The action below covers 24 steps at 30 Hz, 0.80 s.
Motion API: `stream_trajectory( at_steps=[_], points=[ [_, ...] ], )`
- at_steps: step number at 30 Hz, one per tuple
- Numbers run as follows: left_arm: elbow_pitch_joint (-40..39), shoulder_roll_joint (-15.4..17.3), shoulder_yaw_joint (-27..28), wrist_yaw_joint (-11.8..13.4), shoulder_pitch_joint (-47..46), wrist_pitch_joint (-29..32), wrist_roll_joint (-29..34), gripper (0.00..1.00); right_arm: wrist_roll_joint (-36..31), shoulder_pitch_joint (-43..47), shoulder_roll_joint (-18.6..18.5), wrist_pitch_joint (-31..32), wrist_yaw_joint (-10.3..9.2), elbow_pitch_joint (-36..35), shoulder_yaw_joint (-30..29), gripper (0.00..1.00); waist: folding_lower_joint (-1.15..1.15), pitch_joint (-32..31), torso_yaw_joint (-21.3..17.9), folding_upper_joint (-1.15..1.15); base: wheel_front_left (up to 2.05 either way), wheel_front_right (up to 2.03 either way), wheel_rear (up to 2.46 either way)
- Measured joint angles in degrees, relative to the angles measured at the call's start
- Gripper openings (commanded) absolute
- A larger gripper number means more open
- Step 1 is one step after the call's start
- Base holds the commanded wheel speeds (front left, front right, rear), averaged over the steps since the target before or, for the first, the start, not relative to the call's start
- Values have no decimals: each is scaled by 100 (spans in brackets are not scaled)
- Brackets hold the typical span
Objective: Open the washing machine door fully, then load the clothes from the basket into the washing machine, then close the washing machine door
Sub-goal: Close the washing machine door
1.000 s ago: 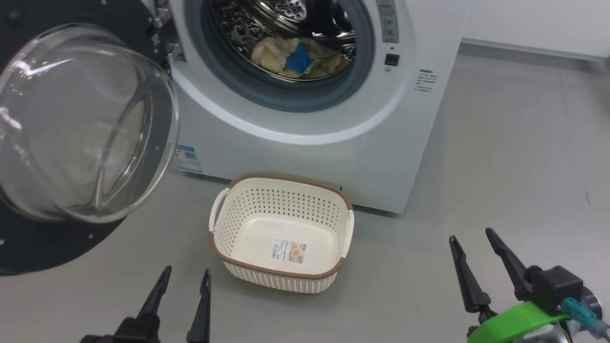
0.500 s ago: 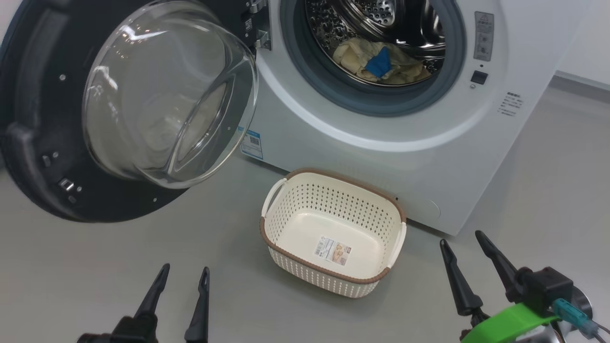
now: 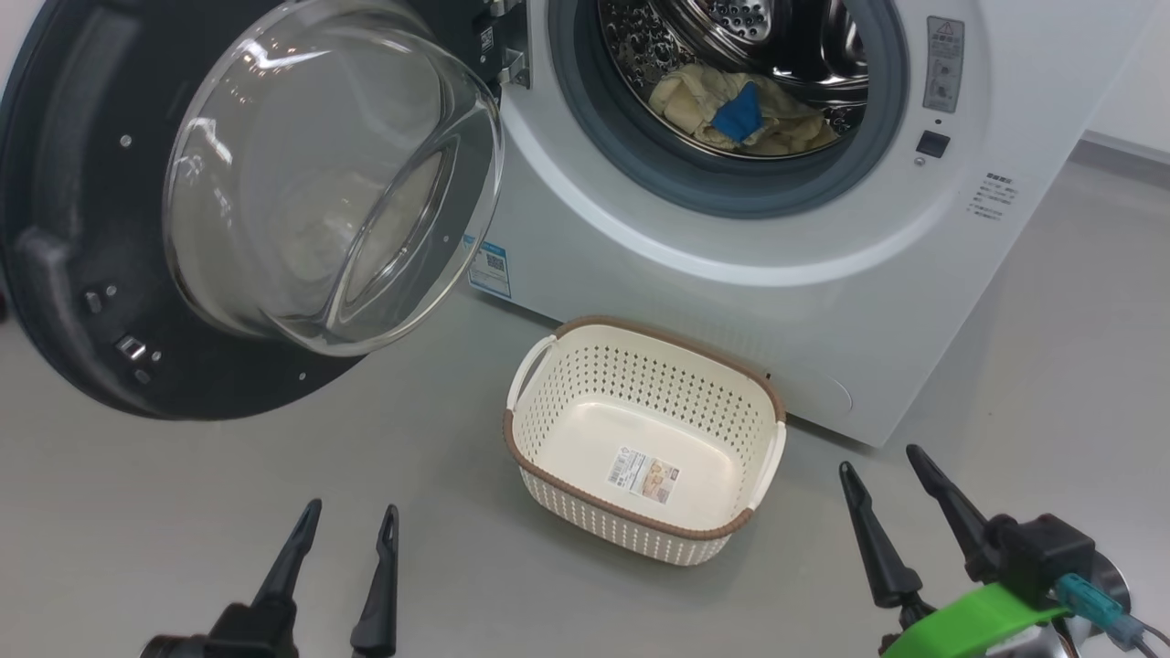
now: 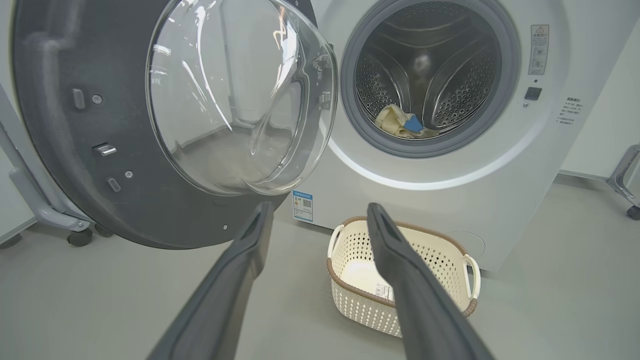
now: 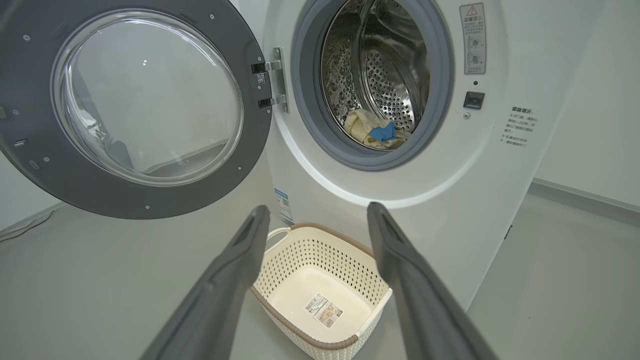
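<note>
White sheet metal forms the front of the washing machine point(image 3: 731, 302), which stands on a grey floor point(image 3: 183, 512). The washing machine door point(image 3: 64, 274) is swung wide open on its hinge point(image 5: 277, 80) and hangs to the left of the drum opening in the head view. Its black inner rim faces the robot, and the clear glass bowl point(image 3: 329, 174) bulges outward.

A grey rubber gasket point(image 3: 608, 151) rings the perforated steel drum point(image 3: 658, 37). The clothes point(image 3: 740, 114), cream-yellow with a bright blue patch, lie in a heap at the bottom of the drum, behind the gasket.

The basket point(image 3: 631, 535) sits upright on the floor just in front of the machine's lower panel, below the drum opening. A label point(image 3: 644, 472) is stuck to its bare bottom. A blue energy sticker point(image 3: 489, 268) marks the lower corner of the machine's front, beside the glass bowl.

The left gripper point(image 3: 352, 505) hangs above the floor at the lower left of the head view, jaws spread, gripping nothing, well apart from the basket and the door. The right gripper point(image 3: 879, 457) hangs at the lower right, jaws likewise spread and gripping nothing, near the basket's right handle. A green band point(image 3: 978, 617) wraps its wrist.
</note>
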Motion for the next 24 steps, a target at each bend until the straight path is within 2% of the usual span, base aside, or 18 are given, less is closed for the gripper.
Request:
stream_trajectory(
  at_steps=[3, 4, 5, 6, 14, 17, 20, 22, 24],
  points=[
    [-44, -5, 38, 0, -1, 0, -8, 100, 2, -15, 0, 0, 0, 7, 0, 100, 0, 18, -16, 0, 0, 0, 0],
    [-82, -16, 69, 0, -1, 0, -14, 49, 2, -23, 0, 0, 0, 9, -1, 100, 0, 25, -18, 0, 0, 0, 0],
    [-132, -32, 108, 0, -2, -1, -15, 28, 2, -29, 0, -1, 0, 9, -2, 100, 0, 32, -19, 0, 0, 0, 0],
    [-181, -40, 129, 0, -5, -2, -15, 0, 1, -30, 0, -1, 0, 9, -3, 100, 0, 38, -19, 0, 0, 0, 0],
    [-512, -116, 392, 0, -4, -18, 93, 0, 0, -31, 0, 0, 0, 2, -23, 100, 0, 79, -19, 0, 0, 0, 0],
    [-743, -235, 584, -1, -5, -18, 99, 0, 0, -33, 0, 1, 0, -15, -46, 100, 0, 99, -12, 0, 0, 0, 0],
    [-1103, -503, 965, -18, -17, -19, -208, 0, -1, -33, 0, 5, 0, -41, -77, 100, 0, 117, 7, 0, 0, 0, 0],
    [-1336, -645, 1284, -74, -51, -19, -425, 0, -1, -33, 0, 10, 0, -56, -97, 100, 0, 129, 19, 0, 0, 0, 0],
    [-1515, -768, 1585, -342, -123, -20, -641, 0, -2, -33, 0, 10, 0, -68, -108, 100, 0, 133, 30, 0, 0, 0, 0]
  ],
)
